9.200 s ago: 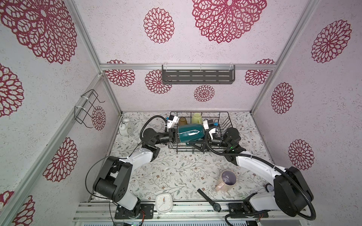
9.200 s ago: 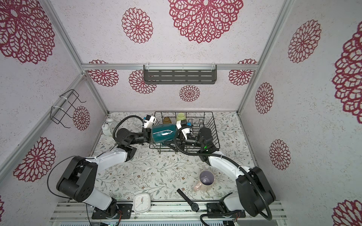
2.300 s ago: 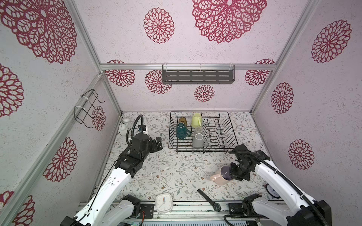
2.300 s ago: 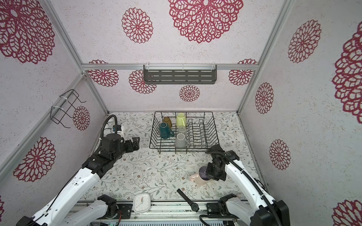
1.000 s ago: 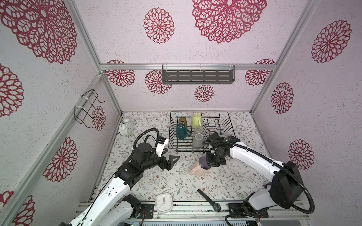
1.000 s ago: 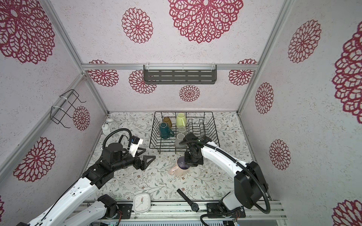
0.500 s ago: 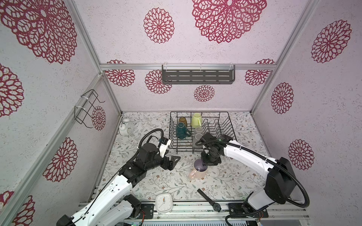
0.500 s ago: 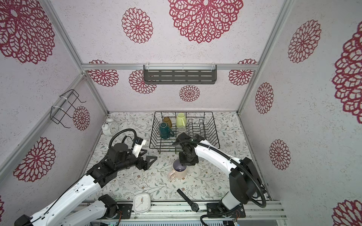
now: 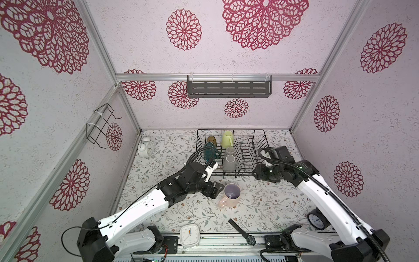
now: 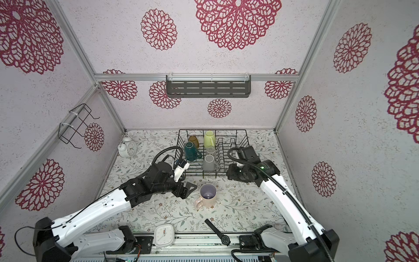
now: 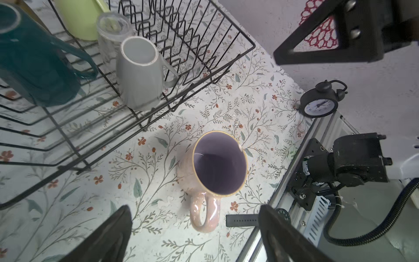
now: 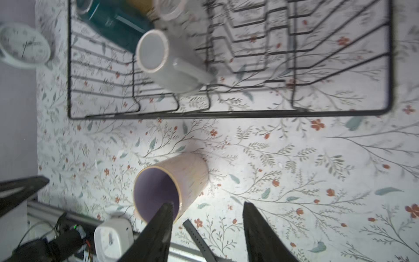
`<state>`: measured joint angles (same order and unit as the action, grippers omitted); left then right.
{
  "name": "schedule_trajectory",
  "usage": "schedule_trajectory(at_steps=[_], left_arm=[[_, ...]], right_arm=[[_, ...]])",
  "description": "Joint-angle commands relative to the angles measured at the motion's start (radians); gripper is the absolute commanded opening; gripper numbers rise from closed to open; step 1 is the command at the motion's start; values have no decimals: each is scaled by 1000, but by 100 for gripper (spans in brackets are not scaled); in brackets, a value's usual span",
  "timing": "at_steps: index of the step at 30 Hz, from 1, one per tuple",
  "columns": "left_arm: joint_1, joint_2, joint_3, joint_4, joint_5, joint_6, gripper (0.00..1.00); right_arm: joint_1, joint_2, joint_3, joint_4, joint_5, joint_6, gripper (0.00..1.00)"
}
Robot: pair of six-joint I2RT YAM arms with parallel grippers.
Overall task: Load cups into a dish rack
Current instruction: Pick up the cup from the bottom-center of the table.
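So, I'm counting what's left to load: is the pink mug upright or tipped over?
Upright. The pink mug stands on its base on the table in front of the dish rack, mouth facing up.

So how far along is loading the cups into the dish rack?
Done: five cups sit in the dish rack: amber tumbler, lime-green mug, teal mug, clear glass, grey mug. In hand: nothing held; the open left gripper is beside the pink mug, the right gripper open and apart from it. Remaining: that pink mug, upright on the table in front of the rack.
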<state>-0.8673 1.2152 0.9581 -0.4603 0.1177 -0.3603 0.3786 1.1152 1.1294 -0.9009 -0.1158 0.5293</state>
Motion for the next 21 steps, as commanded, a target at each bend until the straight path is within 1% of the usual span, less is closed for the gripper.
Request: schedule_trajectory(at_steps=[1,3,6,10,13,14,15,16,19,20,21], left_arm=[[-61,122,83,-108,-69,-19,88],[-85,207,168,-203,-90,-16,88],[-102,292,241,-302,-135,-16,89],[-103,336,283,-319,-134,-53,86],[-103,376,324,-339,-118,-66,83],[-102,394,341,-352,-109,-70,82],[-102,414,360,-367,-91,-74,76],[-102,436,375,-380,-82,-84,75],[-104,484,391,-388,-71,-99,73],[-104,498,395,-391,-78,-104,71],[-103,513,411,-403,-90,-110,66]], right_arm=[[-89,-32,-64,62,-36,-11,53],[-122,-54,-83,87,-45,-6,53],[-141,-67,-91,103,-62,-10,53],[-148,-88,-92,116,-53,-1,53],[-151,-132,-97,126,-6,-1,54],[-151,-148,-94,127,5,-6,54],[-153,-161,-91,129,14,-8,54],[-152,-171,-91,132,19,-9,54],[-153,-185,-101,134,23,-7,54],[-153,-187,-106,133,29,-3,54],[-154,-192,-110,135,39,5,54]])
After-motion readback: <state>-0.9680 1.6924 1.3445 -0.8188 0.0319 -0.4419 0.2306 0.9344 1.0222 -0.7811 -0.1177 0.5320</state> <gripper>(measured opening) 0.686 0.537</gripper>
